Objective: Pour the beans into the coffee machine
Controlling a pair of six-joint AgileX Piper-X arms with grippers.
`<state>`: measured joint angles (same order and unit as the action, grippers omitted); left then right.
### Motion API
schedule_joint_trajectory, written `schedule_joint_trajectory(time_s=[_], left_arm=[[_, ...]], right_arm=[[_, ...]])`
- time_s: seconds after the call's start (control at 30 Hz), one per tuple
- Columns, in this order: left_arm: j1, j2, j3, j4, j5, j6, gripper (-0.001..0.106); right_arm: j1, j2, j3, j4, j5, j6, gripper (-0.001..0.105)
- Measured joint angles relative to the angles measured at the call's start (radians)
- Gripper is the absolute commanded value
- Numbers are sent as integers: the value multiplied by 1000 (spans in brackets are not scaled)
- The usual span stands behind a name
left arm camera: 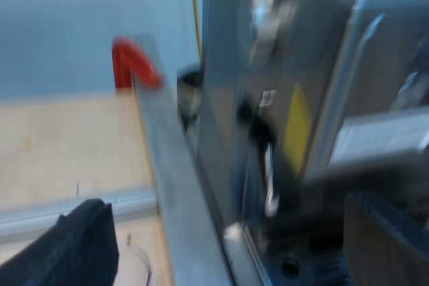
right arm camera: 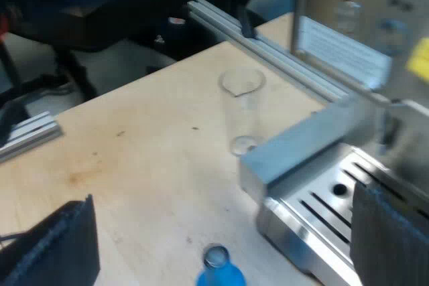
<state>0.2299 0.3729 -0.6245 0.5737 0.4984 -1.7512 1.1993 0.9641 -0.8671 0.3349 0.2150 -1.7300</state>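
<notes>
You will find the measuring glass [right arm camera: 242, 108] standing on the bench [right arm camera: 134, 159] near the espresso machine [right arm camera: 355, 45], ungrasped. Left end effector [left arm camera: 228, 242] and right end effector [right arm camera: 221, 236]: fingers apart, empty. Pouring is already done.

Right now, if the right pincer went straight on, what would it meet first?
The right pincer would likely meet the table short of the measuring glass; the blue tamper and the machine's tray lie close. Depth unclear.

One espresso machine [right arm camera: 348, 51], one measuring glass [right arm camera: 242, 108], one blue tamper [right arm camera: 220, 274], one metal holder [left arm camera: 190, 90].
</notes>
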Motion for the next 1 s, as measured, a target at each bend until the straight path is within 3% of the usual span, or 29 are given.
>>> schedule_joint_trajectory(time_s=[0.2, 0.37, 0.47, 0.5, 0.6, 0.77, 0.93, 1.0], left_arm=[[-16, -2, -94, 0, 8, -19, 71], [-97, -2, -155, 0, 6, -21, 71], [-118, -2, -160, 0, 3, -21, 71], [-129, -2, -160, 2, 0, -21, 71], [-183, -2, -160, 12, -1, -21, 71], [-195, -2, -171, 65, -135, -22, 71], [-195, -4, -197, 116, -174, -19, 71], [-195, -4, -211, 142, -193, -17, 71]], right_arm=[[-53, -85, -65, 200, 68, 35, 78], [-241, -124, -151, 370, 66, 63, 78], [-327, -144, -168, 394, 65, 66, 78], [-453, -176, -172, 404, 49, 65, 78], [-562, -213, -174, 419, 9, 68, 78], [-858, -290, -174, 509, -87, 37, 78], [-1080, -334, -174, 562, -117, -33, 78], [-1089, -338, -174, 566, -123, -42, 78]])
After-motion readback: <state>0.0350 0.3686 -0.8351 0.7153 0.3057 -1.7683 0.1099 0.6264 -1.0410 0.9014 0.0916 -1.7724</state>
